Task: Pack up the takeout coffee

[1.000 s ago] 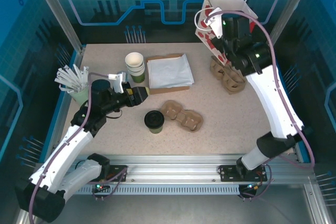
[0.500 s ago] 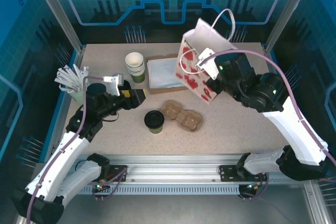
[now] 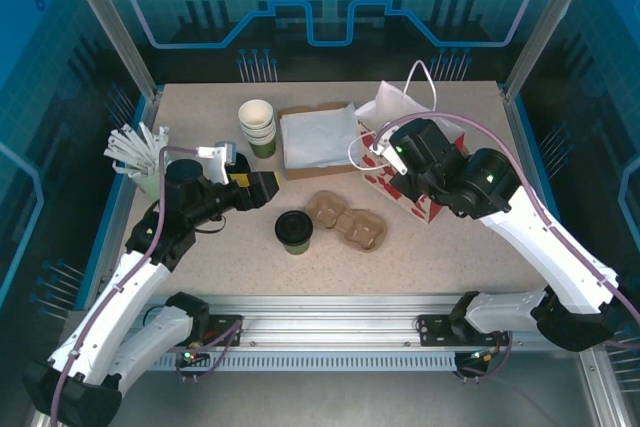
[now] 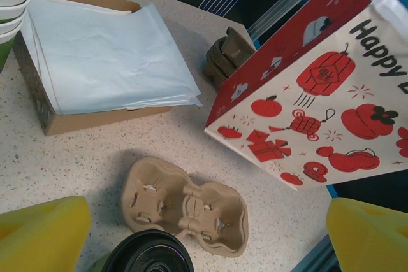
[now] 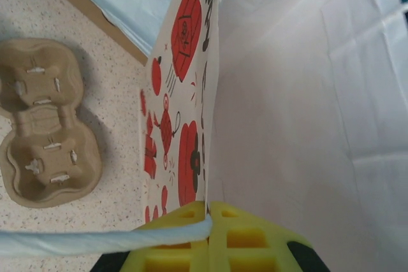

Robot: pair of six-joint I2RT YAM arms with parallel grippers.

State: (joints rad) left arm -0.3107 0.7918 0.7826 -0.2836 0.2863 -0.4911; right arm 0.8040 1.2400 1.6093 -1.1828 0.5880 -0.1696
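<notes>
Right gripper [image 5: 207, 226] clamped on the paper bag's [image 4: 319, 93] rim, the left gripper [image 3: 265, 185], wide open and empty, should straddle the takeout coffee [image 3: 294, 231] squarely below its lid, where it stands beside the pulp tray [image 3: 346, 221].

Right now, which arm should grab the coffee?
Left. The left gripper is open, close to the coffee and pointing toward it. The right gripper is shut on the bag, so it is busy.
</notes>
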